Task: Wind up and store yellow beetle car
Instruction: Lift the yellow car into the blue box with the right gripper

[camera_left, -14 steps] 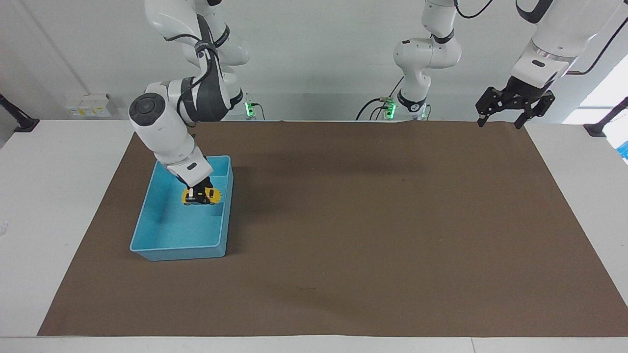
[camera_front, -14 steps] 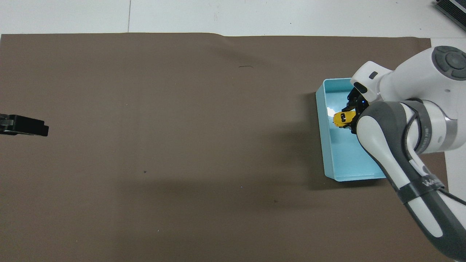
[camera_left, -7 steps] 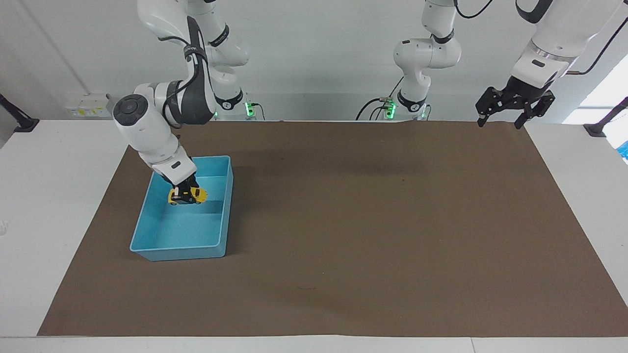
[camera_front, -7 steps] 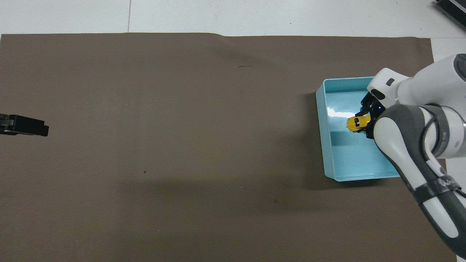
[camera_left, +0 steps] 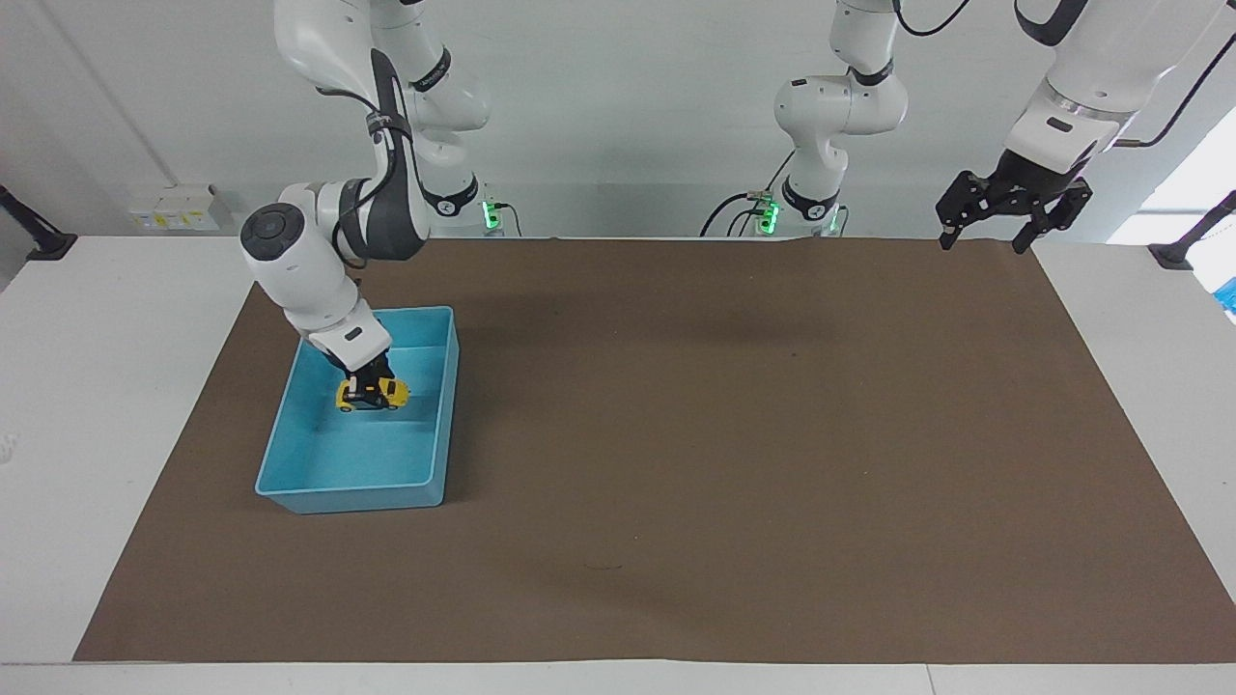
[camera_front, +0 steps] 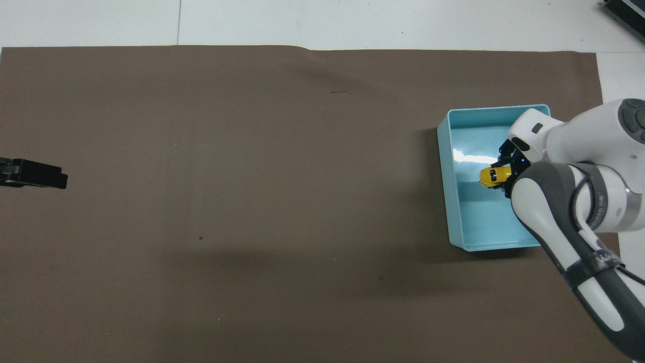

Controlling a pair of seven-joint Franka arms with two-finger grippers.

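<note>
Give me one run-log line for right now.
right gripper: shut on toy car, low inside blue bin | left gripper: open, waiting over mat's side edge | car not released

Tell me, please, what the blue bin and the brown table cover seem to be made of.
Blue bin: probably smooth plastic, somewhat glossy; a bright highlight lies on its floor, and its thin walls have rounded corners.
Brown table cover: it looks like matte paper or thin sheet; no shine, and a slight wavy buckle shows at one edge. I cannot tell for certain.
</note>
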